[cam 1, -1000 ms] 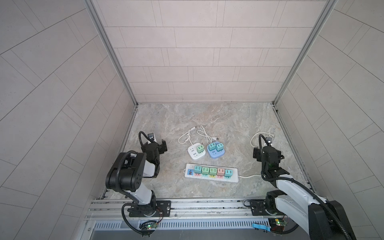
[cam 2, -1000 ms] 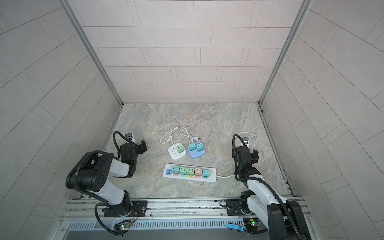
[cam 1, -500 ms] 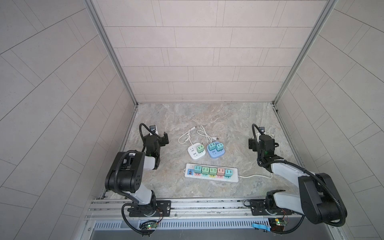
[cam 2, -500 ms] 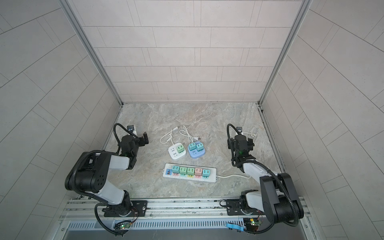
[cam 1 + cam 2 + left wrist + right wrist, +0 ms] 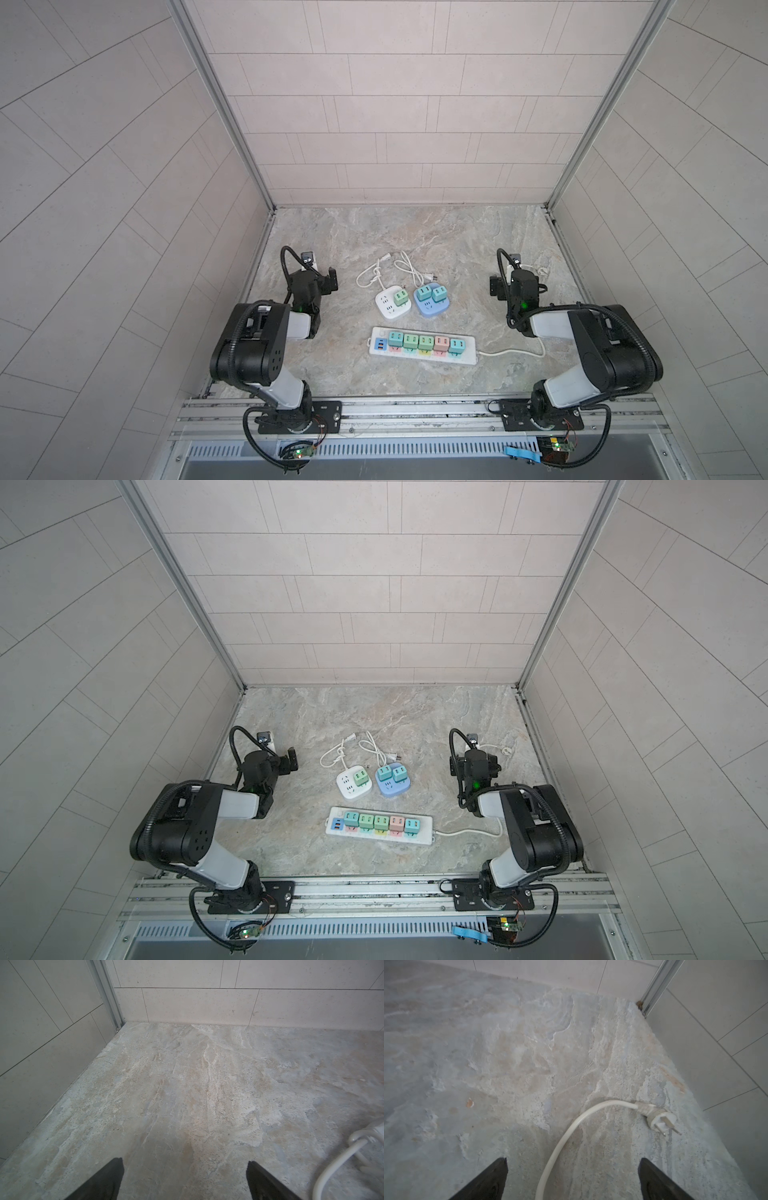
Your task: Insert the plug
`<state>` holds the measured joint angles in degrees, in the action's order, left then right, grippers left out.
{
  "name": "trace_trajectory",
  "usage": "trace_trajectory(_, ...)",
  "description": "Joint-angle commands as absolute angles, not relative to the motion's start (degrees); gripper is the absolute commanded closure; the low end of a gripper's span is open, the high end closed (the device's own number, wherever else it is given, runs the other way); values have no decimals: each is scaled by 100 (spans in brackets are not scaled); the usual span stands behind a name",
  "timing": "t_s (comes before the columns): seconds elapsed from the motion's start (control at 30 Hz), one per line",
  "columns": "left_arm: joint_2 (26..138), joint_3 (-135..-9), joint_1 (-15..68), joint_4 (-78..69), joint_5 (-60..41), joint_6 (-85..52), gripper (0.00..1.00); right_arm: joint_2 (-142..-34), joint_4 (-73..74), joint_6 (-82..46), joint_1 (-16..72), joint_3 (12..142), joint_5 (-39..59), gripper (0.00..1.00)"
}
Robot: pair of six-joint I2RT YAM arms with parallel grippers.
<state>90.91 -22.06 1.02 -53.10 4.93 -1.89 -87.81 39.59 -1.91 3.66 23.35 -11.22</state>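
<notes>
I'm at the very start here. Nothing is picked up, and the step in hand is the reach for the plug (image 5: pixel 658 1121). It's the white one on the free end of the cord (image 5: pixel 571 1126) that leaves the right end of the long power strip (image 5: pixel 424 345). It lies flat on the tabletop (image 5: pixel 374 232), beyond the strip's right end and well apart from it, close to the side wall, with its prongs turned toward that wall as I read it.

In the right wrist view the right jaws are spread wide and empty. The cord runs under the gap between them, and the plug sits ahead and off to one side, not yet between the tips. The left jaws are also spread and hold nothing, over bare tabletop off the strip's left end.

Next I need to swing the right arm toward the plug and centre its moulded body between the jaws. Then I come down and close on the body, not on the cord or the prongs.

All of the strip's outlets seem taken by coloured adapters. So I'd guess the target is the white cube socket (image 5: pixel 390 305) just behind the strip, which shows free holes beside its green adapter. I can't be sure. I expect the curved cord to tug back during the carry.
</notes>
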Motion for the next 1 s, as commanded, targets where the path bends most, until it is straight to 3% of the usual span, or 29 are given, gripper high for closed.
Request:
trace_trajectory(0.0,9097,-2259,71,-5332,474,-174,0,-8643,4142,-260,294,2464,-1002,0)
trace_trajectory(0.97,9094,-2259,88,-5333,477,-159,0,-8631,4041,-300,290,2507,-1022,0)
